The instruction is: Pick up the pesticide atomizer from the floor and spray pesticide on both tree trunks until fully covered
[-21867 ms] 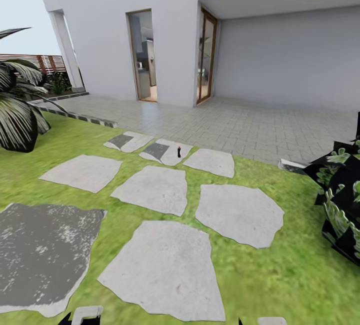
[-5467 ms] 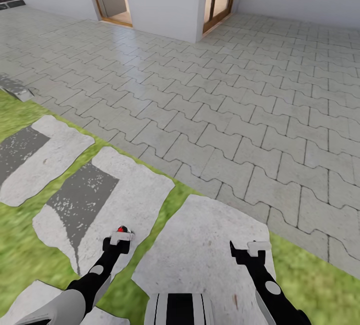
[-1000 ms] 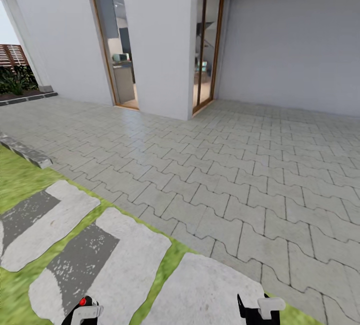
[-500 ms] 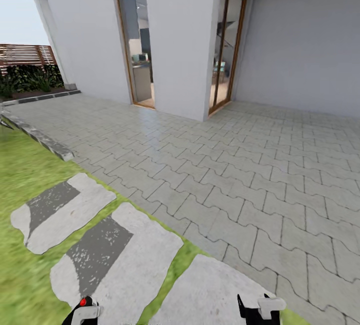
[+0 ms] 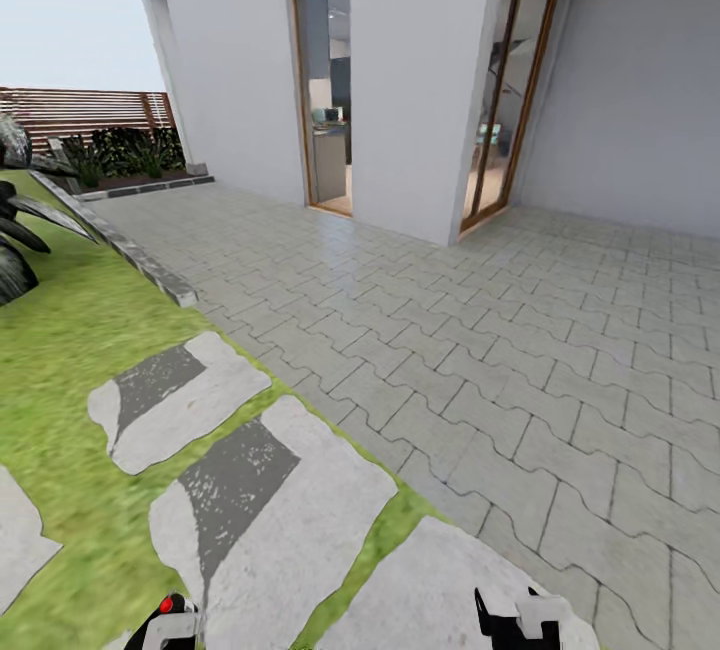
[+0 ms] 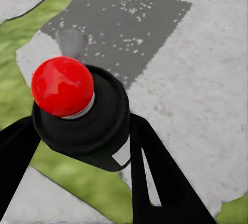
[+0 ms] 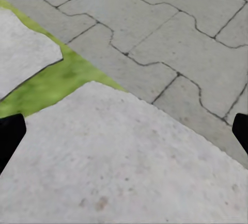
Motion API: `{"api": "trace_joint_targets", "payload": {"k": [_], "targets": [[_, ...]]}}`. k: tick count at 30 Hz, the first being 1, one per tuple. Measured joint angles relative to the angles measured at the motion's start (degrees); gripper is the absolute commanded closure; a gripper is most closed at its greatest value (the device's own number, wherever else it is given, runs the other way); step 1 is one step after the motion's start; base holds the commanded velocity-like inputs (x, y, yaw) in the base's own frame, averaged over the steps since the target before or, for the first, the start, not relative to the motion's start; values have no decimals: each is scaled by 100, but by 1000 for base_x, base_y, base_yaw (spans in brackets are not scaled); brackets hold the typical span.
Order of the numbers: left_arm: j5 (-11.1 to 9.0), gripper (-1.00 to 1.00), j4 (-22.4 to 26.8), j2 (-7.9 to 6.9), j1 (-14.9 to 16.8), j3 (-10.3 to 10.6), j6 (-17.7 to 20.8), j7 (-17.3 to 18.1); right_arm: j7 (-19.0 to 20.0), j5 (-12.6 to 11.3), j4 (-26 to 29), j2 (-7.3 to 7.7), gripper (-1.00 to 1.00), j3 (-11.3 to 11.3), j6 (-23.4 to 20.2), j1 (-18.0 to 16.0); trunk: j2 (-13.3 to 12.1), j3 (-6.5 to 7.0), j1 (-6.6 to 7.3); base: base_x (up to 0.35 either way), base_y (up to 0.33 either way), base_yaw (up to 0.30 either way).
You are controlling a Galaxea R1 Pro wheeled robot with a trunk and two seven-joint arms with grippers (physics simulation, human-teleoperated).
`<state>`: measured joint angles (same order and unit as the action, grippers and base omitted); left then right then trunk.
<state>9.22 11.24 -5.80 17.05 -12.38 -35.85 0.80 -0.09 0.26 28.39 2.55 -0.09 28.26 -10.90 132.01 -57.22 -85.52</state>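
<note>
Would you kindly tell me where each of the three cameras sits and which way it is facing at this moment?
Head view: on the robot's head, facing forward and down over lawn, stepping stones, paving and house; both gripper tips at the bottom edge.
Left wrist view: near the left gripper, looking along its fingers, shut on the pesticide atomizer, stone below.
Right wrist view: near the right gripper, looking down at stone, grass and paving; open fingertips at both edges.
Shared: head and left wrist views both show the atomizer's red top.

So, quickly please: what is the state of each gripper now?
Left gripper: closed on the pesticide atomizer.
Right gripper: open, holding nothing.
</note>
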Motion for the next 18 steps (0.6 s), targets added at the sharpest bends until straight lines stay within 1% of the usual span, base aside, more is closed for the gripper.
{"api": "trace_joint_targets", "payload": {"k": [18], "targets": [[-14,100,3,0,0,0,-1,-1,0,0,0,0,-100,0,4,0,0,0,0,0,0,279]]}}
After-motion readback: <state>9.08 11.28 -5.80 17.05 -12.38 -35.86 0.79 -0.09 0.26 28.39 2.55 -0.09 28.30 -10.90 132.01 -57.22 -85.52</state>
